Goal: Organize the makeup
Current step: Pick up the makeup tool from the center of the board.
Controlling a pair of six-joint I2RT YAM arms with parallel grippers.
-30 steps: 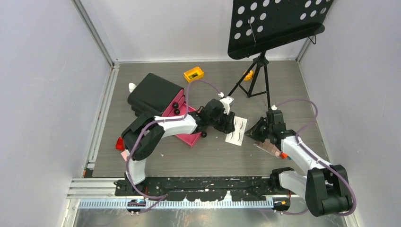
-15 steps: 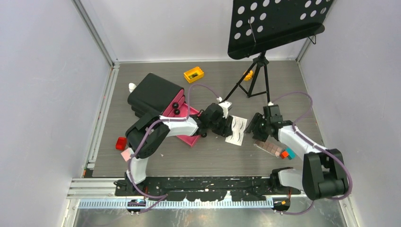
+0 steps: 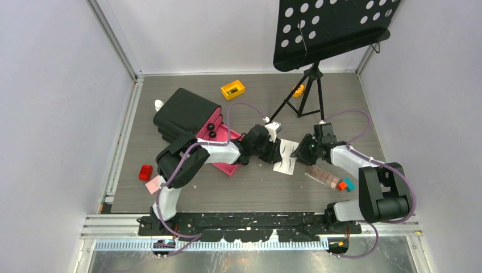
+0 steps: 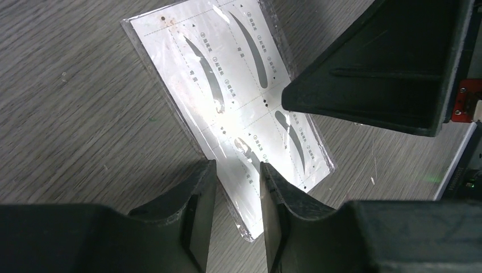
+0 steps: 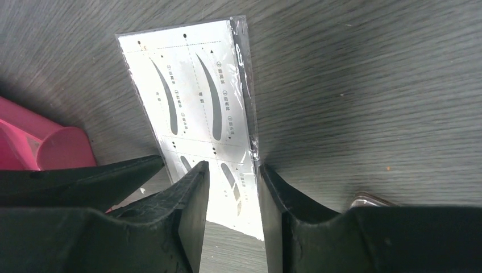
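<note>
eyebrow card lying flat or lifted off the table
Flat: the card lies face up against the table in both wrist views and the top view.

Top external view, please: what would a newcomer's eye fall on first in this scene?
Most striking is the meeting in the middle of the view: the left end effector and the right end effector face each other, both open over the white eyebrow card. Next comes the big black perforated music stand looming at the far right, then the black chest with pink drawers at the far left.
</note>
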